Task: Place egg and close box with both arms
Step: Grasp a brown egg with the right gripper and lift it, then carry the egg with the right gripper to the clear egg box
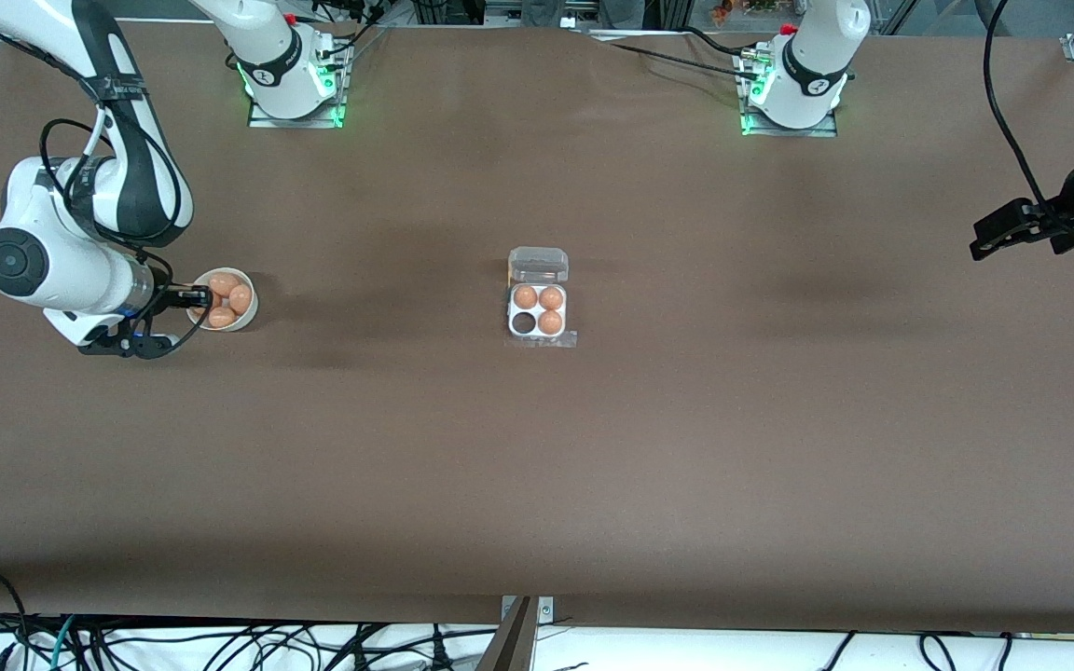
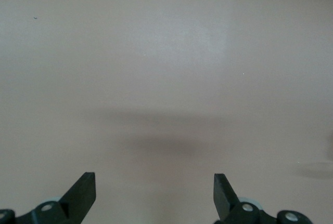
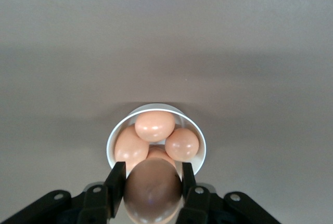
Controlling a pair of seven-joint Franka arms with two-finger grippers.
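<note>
R gripper (image 3: pixel 152 182) clamps brown egg (image 3: pixel 152 190) over white bowl (image 1: pixel 248 320); L gripper (image 2: pixel 154 193) waits, fingers apart; egg carton (image 1: pixel 538 310) w/ lid open.

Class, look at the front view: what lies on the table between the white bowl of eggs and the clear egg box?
Nothing: in the front view, bare brown table runs from the white bowl to the box. The right gripper holds an egg over the bowl.

table: a matt brown, smooth sheet-like table top (image 1: pixel 593 447) is showing soft shadows
box: the small clear-plastic egg box (image 1: pixel 538 311) is glinting, glossy
bowl: the round white bowl (image 3: pixel 196 131) is looking smooth
egg: the tan, smooth-shelled egg (image 3: pixel 152 189) is catching a faint sheen
grippers: the black right gripper (image 3: pixel 152 185) and black left gripper (image 2: pixel 154 193) are looking like matt plastic
</note>
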